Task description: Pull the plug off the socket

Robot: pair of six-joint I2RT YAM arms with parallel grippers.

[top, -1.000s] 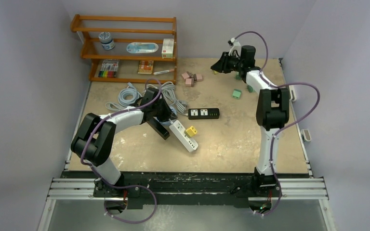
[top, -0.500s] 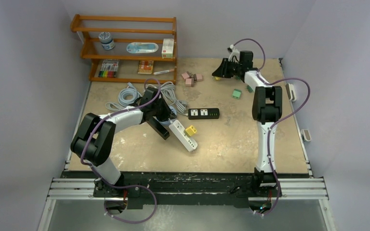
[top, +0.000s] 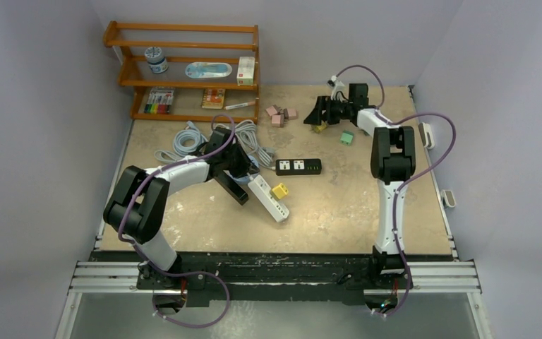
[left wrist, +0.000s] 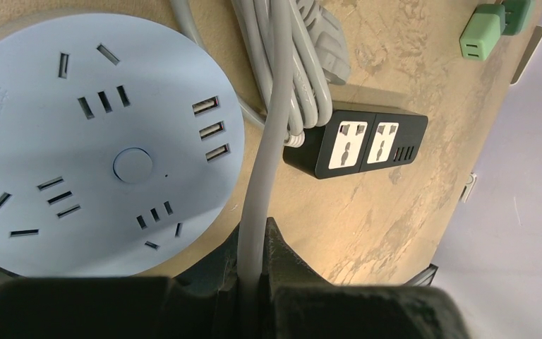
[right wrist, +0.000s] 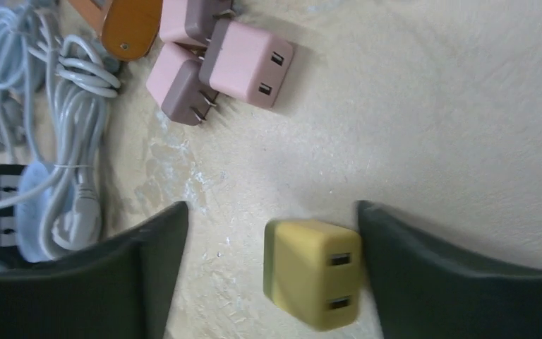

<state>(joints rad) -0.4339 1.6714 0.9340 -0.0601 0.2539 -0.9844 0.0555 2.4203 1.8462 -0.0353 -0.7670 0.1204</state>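
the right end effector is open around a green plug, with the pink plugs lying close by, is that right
Not quite: the plug inside the open right end effector is yellow, not green. The right wrist view shows it, with the pink plugs close by.

Three pink plugs [right wrist: 247, 62], two yellow plugs [right wrist: 314, 272]

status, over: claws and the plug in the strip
Left claw shut on grey cord. Right claw open, straddling loose yellow plug, far side. Second yellow plug seated in white strip, untouched.
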